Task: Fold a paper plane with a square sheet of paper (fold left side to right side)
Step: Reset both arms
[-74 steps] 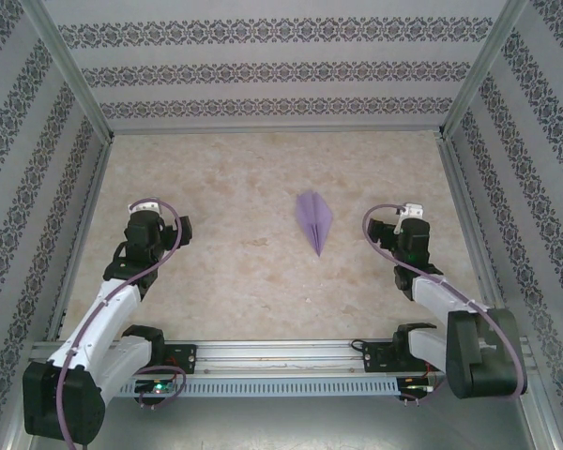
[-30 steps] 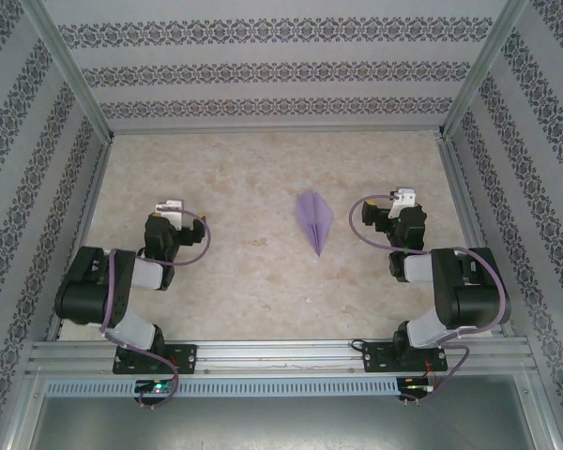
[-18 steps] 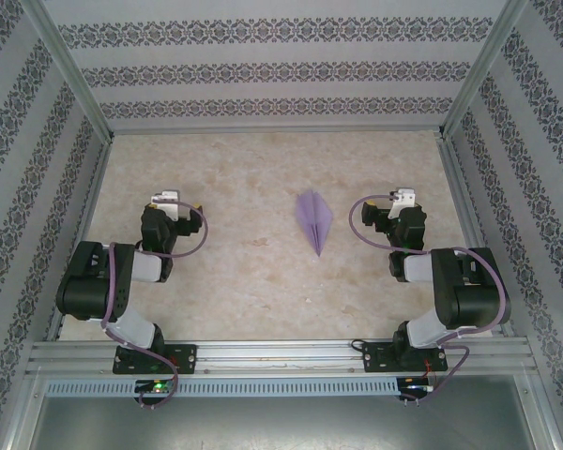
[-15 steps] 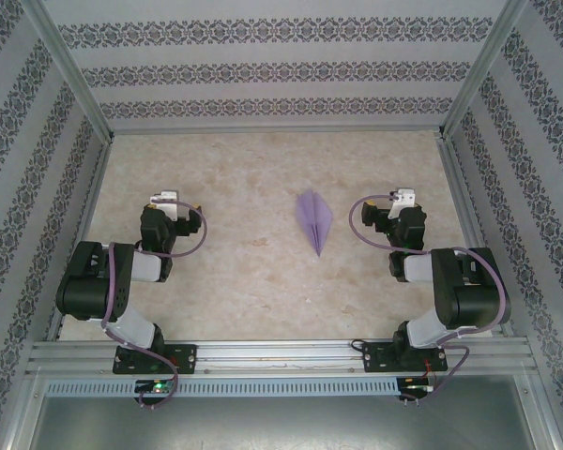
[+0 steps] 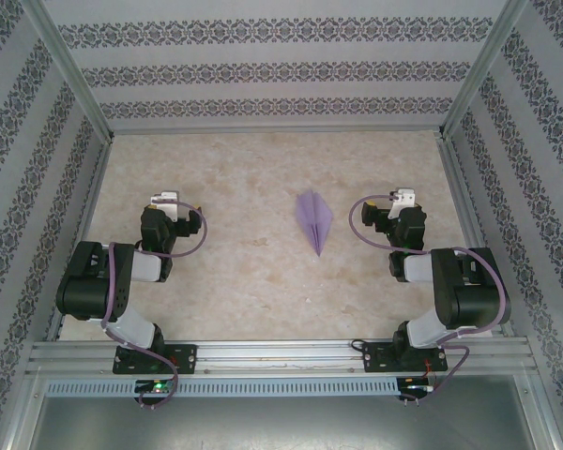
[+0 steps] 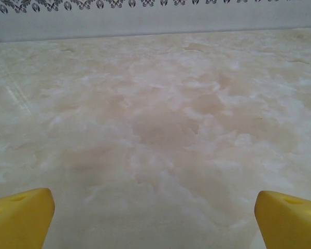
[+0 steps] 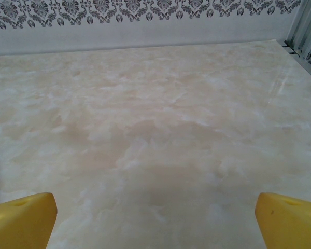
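Overhead camera catches paper plane (image 5: 314, 221); wrist cameras face tabletop (image 6: 155, 129).

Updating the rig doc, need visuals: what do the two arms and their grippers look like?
Both look alike. The left arm and right arm have bulky black joint housings joined by white links, with a purple cable looping loosely along each. The left gripper and right gripper have black bodies with a white block at the far end. The fingers are bright yellow with rounded edges.
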### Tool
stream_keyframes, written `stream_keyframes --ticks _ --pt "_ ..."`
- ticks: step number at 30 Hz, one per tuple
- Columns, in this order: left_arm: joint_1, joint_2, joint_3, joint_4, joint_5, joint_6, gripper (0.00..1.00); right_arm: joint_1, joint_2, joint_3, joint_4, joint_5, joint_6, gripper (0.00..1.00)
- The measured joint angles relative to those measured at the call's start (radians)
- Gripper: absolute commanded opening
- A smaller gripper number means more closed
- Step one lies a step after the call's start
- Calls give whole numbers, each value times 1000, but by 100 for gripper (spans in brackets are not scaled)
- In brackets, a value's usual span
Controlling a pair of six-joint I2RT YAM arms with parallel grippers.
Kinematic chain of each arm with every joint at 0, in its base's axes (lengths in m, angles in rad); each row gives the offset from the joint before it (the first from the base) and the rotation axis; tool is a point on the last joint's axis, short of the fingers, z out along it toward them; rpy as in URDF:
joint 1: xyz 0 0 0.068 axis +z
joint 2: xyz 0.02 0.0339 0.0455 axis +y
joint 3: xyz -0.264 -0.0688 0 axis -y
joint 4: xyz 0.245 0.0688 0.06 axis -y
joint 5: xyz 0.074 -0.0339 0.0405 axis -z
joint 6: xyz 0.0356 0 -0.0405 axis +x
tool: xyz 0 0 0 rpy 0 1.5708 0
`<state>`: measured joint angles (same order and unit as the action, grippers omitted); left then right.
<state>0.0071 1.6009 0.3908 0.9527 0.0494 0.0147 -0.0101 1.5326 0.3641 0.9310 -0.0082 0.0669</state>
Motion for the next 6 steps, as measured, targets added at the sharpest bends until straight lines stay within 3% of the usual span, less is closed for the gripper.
stream_keyframes --ticks 6 --pt "0 0 0 0 0 0 99 13 0 0 -1 19 -18 98"
